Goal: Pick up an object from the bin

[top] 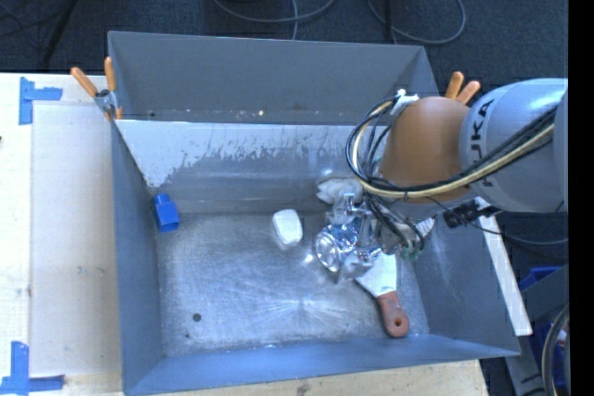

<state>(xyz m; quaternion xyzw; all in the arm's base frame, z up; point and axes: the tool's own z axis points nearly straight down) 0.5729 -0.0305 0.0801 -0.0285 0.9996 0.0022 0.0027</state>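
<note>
Hanging gripper [347, 244] low over right-centre of bin [232, 88] floor. Scraper [388, 297], white blade and brown handle, lying just below-right, blade possibly under me, so likeliest pick. White lump [287, 227] sitting just left. Blue block [166, 211] resting far left at foot of slope. Glare masking jaws: cannot tell whether apart or together.

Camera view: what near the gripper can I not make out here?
1. Pale crumpled thing by the back wall: the arm's cables cover its right side; its kind is unclear.
2. White tool with brown handle: the gripper hides its upper end.
3. Bin's right wall: partly behind the arm.
</note>
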